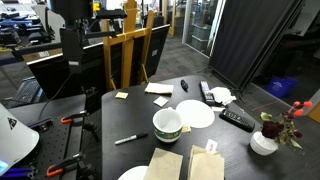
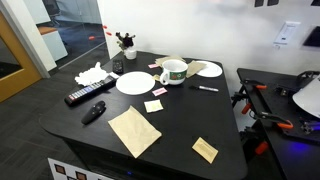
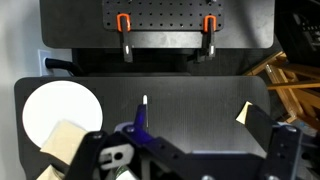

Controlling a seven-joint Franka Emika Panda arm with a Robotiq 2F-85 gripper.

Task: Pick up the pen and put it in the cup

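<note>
Pen point(image 3: 143, 113) on black table point(image 3: 200, 100), well beneath tool point(image 3: 190, 142), jaws spread

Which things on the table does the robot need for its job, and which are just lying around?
Needed for the job:
pen
cup

Just lying about:
plate
remote
flower vase
brown napkin
sticky note
</note>
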